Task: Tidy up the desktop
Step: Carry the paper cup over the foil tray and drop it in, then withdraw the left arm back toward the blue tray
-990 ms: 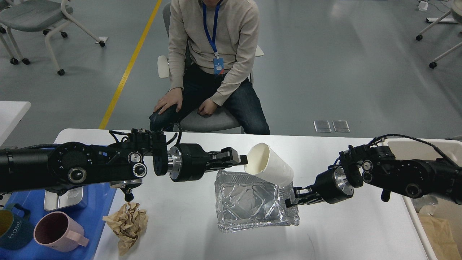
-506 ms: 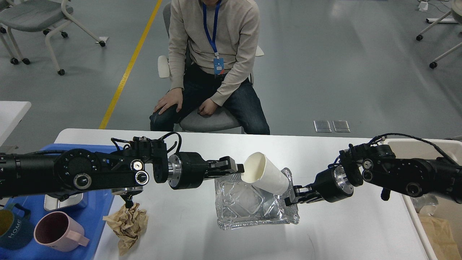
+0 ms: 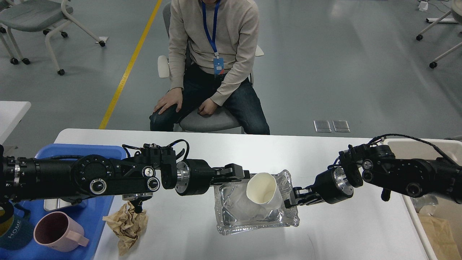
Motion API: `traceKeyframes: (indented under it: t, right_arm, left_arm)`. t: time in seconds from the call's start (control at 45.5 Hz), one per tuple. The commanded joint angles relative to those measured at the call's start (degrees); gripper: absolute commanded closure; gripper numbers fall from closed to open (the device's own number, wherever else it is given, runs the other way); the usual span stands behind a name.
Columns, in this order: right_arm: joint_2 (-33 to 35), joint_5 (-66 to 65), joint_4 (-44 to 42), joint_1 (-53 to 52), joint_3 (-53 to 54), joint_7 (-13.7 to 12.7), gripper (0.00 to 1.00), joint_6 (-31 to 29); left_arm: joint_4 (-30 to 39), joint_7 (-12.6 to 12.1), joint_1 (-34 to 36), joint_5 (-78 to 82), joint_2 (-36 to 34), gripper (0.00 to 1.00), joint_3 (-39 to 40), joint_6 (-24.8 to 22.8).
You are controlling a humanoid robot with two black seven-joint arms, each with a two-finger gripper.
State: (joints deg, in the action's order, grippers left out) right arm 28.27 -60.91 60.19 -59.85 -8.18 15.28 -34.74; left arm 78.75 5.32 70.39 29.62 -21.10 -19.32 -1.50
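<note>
The white desktop [image 3: 325, 151] spans the view. Near its middle lies a crinkled foil tray [image 3: 231, 213]. A white paper cup [image 3: 263, 191] stands tilted inside it, mouth turned toward me. My left gripper [image 3: 244, 176] comes in from the left and is shut on the cup's upper left rim. From the right, my right gripper [image 3: 290, 201] is shut on the foil tray's right edge, low to the table.
Crumpled brown paper [image 3: 128, 224] lies left of the foil tray. A blue tray [image 3: 97, 216] at the left edge holds a pink mug [image 3: 59, 231], a dark "HOME" mug [image 3: 12, 231] and a metal box [image 3: 65, 204]. A person [image 3: 213, 72] sits behind the table. A bin [image 3: 436, 227] stands at the right.
My left gripper has lowered the cup from above the foil tray's far edge down into it, moving slightly right. The right gripper has held still on the tray's edge.
</note>
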Motion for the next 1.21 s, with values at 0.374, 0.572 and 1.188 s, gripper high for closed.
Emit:
traceKeyframes:
  t: [0.374,0.572,1.188]
  right_arm:
    - [0.3,-0.4,0.2,0.5,-1.1,0.9,1.0,-0.1]
    - [0.8,-0.3,0.1,0.6,-1.0,1.0,1.0,-0.1]
    - [2.2,-0.4,0.1,1.3,-1.1,1.2,1.0,0.2]
  left_arm:
    - [-1.3,0.0,-1.0,-1.7,1.2,0.36,1.0,2.7]
    - [-1.3,0.3,-0.9,-3.8,-1.0,0.36,3.7,3.5]
    - [2.8,0.5,-1.7,-4.0,-22.9,0.35,4.6,2.6]
